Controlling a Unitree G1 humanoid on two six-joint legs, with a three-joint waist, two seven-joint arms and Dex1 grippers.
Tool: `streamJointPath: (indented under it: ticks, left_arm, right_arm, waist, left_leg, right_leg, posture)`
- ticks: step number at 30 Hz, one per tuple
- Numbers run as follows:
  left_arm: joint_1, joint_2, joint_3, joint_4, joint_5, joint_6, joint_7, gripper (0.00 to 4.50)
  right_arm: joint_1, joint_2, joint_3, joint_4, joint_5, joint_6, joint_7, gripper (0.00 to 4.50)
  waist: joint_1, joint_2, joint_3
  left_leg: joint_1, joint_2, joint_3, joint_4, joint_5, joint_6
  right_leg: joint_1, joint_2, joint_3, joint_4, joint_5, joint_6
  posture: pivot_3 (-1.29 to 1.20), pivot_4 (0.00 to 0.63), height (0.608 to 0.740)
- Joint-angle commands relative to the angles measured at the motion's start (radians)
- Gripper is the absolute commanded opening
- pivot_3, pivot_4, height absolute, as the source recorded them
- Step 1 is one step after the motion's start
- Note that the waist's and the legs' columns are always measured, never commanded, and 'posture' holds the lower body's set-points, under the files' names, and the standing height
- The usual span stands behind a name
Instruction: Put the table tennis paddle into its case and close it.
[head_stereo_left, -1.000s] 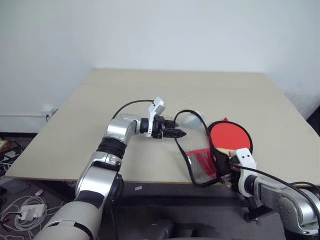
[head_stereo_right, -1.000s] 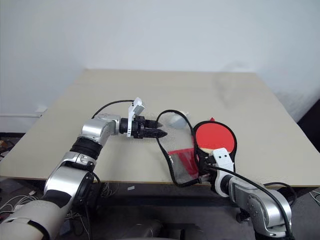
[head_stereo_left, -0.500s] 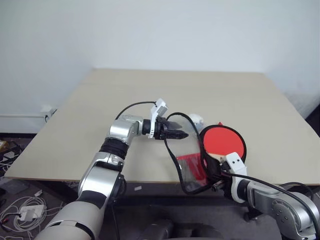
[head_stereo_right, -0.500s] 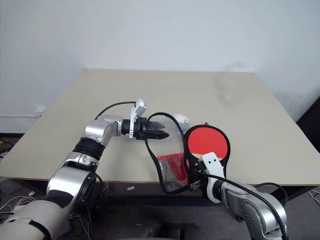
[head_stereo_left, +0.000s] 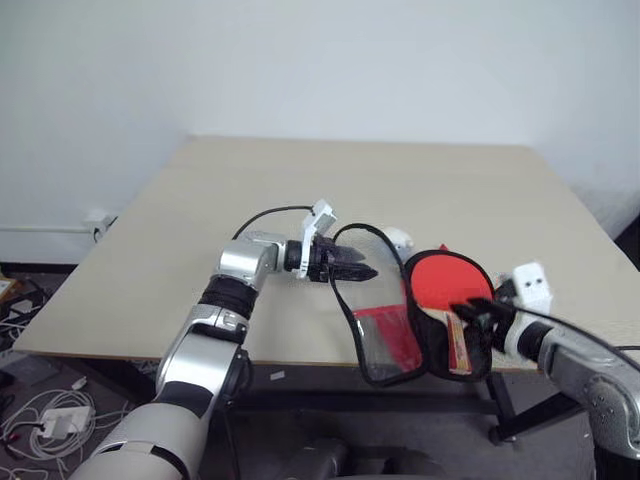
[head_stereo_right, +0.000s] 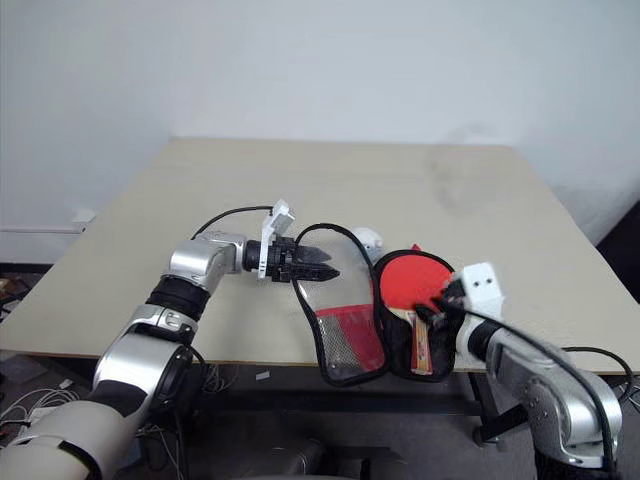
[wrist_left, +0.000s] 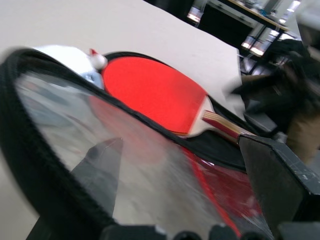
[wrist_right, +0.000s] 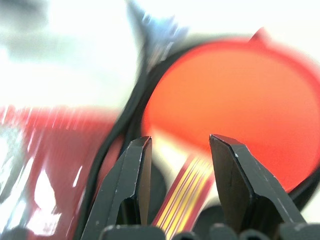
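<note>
The case lies open at the table's front edge, red with a black rim, its narrow end hanging over the edge. My left gripper is open at the rim of the case's mesh flap and holds it raised. The table tennis paddle lies red face up in the case's right half, its pale handle pointing at the front edge. My right gripper hovers just right of the handle, open; the right wrist view shows its fingers apart, with the handle beyond them.
A small grey-white roundish object sits on the table just behind the case. The pale table stretches bare to the back and both sides. Its front edge runs under the case.
My right gripper has opened, let go of the case's edge and moved up and to the right. The paddle now rests in the case. The left gripper still holds the flap raised.
</note>
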Motion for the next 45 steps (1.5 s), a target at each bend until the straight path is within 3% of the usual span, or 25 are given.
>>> streamJointPath:
  ticks: [1, 9, 12, 16, 23, 33, 40, 45]
  left_arm:
    - [-0.026, -0.035, 0.007, -0.082, -0.062, 0.064, -0.03, 3.9]
    - [-0.084, -0.137, 0.051, -0.062, -0.121, 0.119, 0.039, 3.9]
    - [-0.073, -0.189, 0.031, -0.068, -0.122, 0.109, 0.051, 3.9]
    - [-0.062, -0.304, 0.03, 0.03, -0.091, 0.072, 0.156, 3.9]
    - [-0.062, -0.381, 0.078, 0.131, -0.085, 0.015, 0.283, 3.9]
    - [-0.023, -0.385, 0.055, 0.152, -0.044, -0.054, 0.375, 3.9]
    - [0.051, -0.38, -0.043, 0.183, 0.12, -0.373, 0.46, 3.9]
    - [0.047, -0.382, -0.037, 0.215, 0.127, -0.391, 0.432, 3.9]
  right_arm:
    - [-0.076, 0.059, -0.119, 0.072, -0.001, -0.08, -0.086, 1.97]
    - [-0.122, 0.146, -0.212, 0.085, 0.044, -0.204, -0.148, 1.97]
    - [-0.165, 0.173, -0.301, 0.109, 0.08, -0.254, -0.211, 1.97]
    - [-0.166, 0.178, -0.331, 0.135, 0.073, -0.339, -0.244, 1.97]
    - [-0.18, 0.182, -0.361, 0.185, 0.111, -0.412, -0.302, 1.97]
    - [-0.133, 0.173, -0.262, 0.197, 0.068, -0.452, -0.318, 1.97]
    - [-0.138, 0.189, -0.226, 0.219, -0.002, -0.576, -0.352, 1.97]
    - [-0.165, 0.188, -0.232, 0.255, -0.019, -0.622, -0.4, 1.97]
  waist:
    - [0.004, 0.0, 0.0]
    - [0.007, 0.001, 0.0]
    - [0.003, 0.001, 0.0]
    - [0.005, 0.002, 0.0]
    - [-0.009, 0.005, -0.001]
    - [-0.011, 0.006, -0.001]
    - [-0.01, 0.006, -0.001]
    - [-0.009, 0.007, -0.001]
  left_leg:
    - [0.0, 0.0, 0.0, 0.0, 0.0, 0.0]
    - [0.0, 0.0, 0.0, 0.0, 0.003, -0.005]
    - [0.0, 0.0, 0.0, 0.0, 0.003, -0.005]
    - [0.0, -0.001, 0.0, 0.0, 0.004, -0.006]
    - [0.0, 0.0, 0.001, -0.001, 0.004, -0.006]
    - [0.0, 0.0, 0.001, -0.001, 0.004, -0.006]
    - [0.0, 0.0, 0.001, -0.001, 0.004, -0.006]
    - [0.0, 0.0, 0.001, -0.001, 0.004, -0.006]
  right_leg:
    - [0.0, 0.0, 0.0, 0.0, 0.0, 0.0]
    - [0.0, 0.0, 0.001, 0.0, 0.0, 0.0]
    - [0.0, 0.0, 0.001, 0.001, 0.0, 0.0]
    - [0.0, 0.0, 0.001, 0.0, 0.0, 0.0]
    - [-0.001, 0.0, 0.001, 0.001, 0.0, 0.0]
    - [-0.001, 0.0, 0.001, 0.001, 0.0, 0.0]
    - [-0.001, 0.0, 0.002, 0.001, 0.0, 0.0]
    - [-0.001, 0.0, 0.001, 0.001, 0.0, 0.0]
  posture:
    - [0.0, 0.0, 0.74]
    - [0.0, 0.0, 0.74]
    - [0.0, 0.0, 0.74]
    - [0.0, 0.0, 0.74]
    - [0.0, 0.0, 0.74]
    - [0.0, 0.0, 0.74]
    - [0.0, 0.0, 0.74]
    - [0.0, 0.0, 0.74]
